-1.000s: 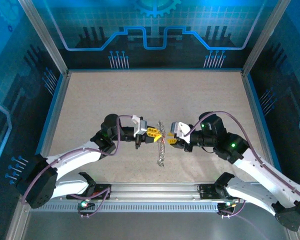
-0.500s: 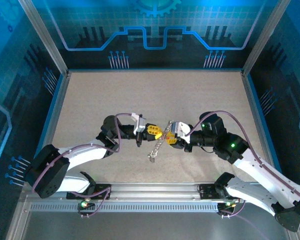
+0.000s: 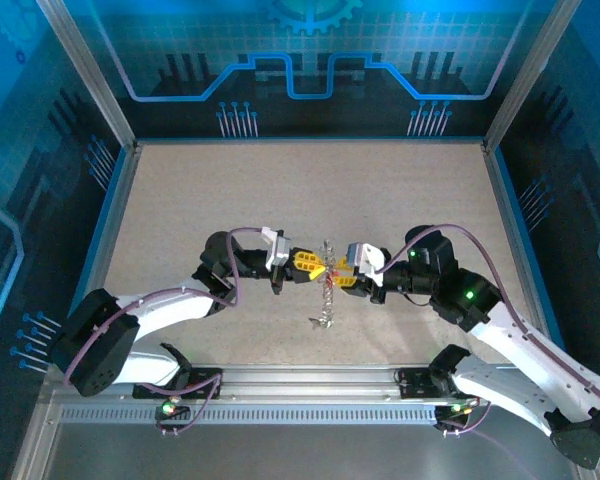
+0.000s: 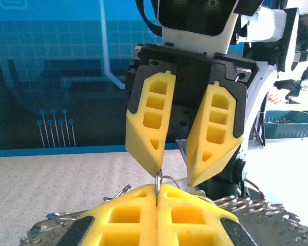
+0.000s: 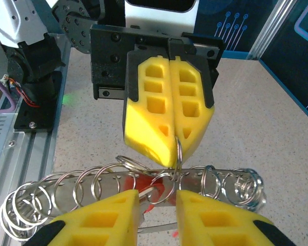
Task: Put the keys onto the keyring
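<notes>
Silver keyring [image 3: 324, 298] — hanging straight again, no longer slanted.

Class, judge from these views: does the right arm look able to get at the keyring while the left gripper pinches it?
Probably yes. The left gripper is shut on one loop of the keyring, the rest is exposed, and the right gripper, jaws parted, sits right at it with nothing between.

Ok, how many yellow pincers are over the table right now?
2. The left pincer sits left of centre, shut on the keyring. The right pincer faces it from the right, jaws slightly apart at the keys; whether it grips is unclear.
</notes>
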You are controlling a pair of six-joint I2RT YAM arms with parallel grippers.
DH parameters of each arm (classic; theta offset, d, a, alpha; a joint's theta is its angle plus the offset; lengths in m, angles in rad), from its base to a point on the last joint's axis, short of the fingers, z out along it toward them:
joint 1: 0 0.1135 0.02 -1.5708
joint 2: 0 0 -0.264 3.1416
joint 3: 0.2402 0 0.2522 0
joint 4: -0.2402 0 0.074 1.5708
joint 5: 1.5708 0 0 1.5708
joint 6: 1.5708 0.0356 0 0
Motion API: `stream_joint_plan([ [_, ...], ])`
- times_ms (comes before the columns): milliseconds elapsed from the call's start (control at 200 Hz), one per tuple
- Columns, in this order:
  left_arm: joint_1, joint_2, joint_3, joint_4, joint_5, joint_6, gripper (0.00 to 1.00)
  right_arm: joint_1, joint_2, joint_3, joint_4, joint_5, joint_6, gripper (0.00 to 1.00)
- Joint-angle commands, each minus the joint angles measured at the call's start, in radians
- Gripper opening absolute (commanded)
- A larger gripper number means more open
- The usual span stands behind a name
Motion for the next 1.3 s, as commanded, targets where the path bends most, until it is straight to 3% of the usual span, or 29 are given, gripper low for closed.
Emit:
stream_joint_plan([
  [0, -0.003, 0.006, -0.004, 0.071, 0.028, -0.004, 0.00, -0.012, 0.007, -0.009, 0.038, 0.000, 0.015, 0.24],
  [380, -0.007, 0.021, -0.009, 0.144, 0.028, -0.042, 0.00, -0.008, 0.066, 0.005, 0.068, -0.044, 0.031, 0.03],
  [880, -0.056, 0.076, -0.021, 0.222, -0.038, -0.048, 0.00, 0.024, 0.068, -0.032, 0.164, -0.037, 0.070, 0.18],
  [1116, -0.055, 0.087, -0.030, 0.244, -0.057, -0.054, 0.00, 0.023, 0.056, -0.032, 0.128, -0.021, 0.056, 0.00],
  [1296, -0.055, 0.046, -0.038, 0.067, -0.052, 0.054, 0.07, 0.023, 0.061, 0.016, 0.009, 0.002, -0.013, 0.00],
])
